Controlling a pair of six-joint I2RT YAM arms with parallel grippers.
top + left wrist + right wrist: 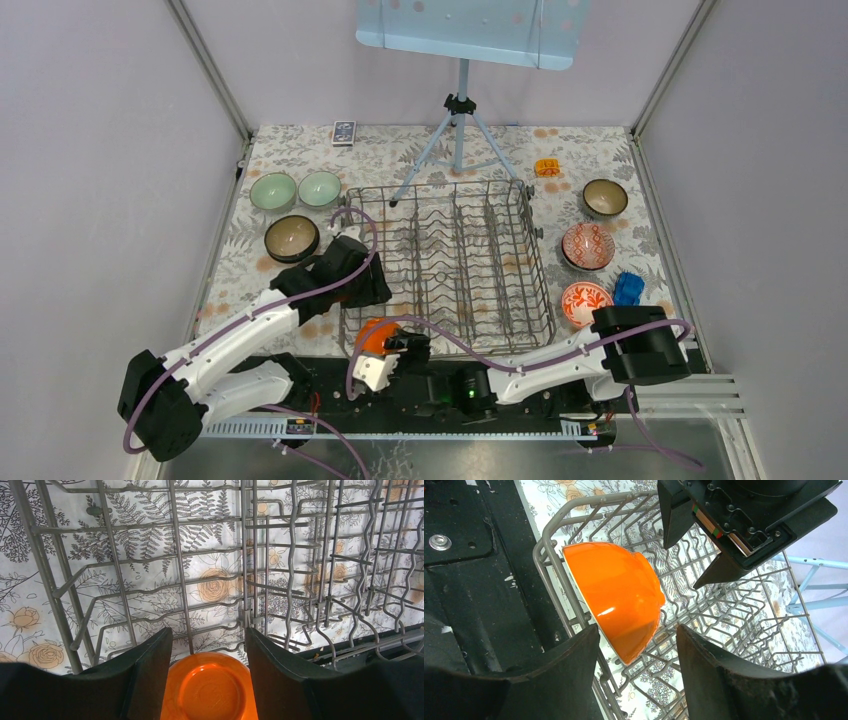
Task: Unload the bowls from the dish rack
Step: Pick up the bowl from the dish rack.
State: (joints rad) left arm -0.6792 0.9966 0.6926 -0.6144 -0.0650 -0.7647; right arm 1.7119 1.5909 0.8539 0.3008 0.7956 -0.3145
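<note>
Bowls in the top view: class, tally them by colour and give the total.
Pale green bowls: 2
Brown bowls: 2
Red-and-white bowls: 2
Orange bowl: 1
Total: 7

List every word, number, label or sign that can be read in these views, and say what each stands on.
No text is readable in any view.
Dark card at the far edge: its print is too small to read.
Striped label on the left gripper: colour marks only, no legible letters.
</note>
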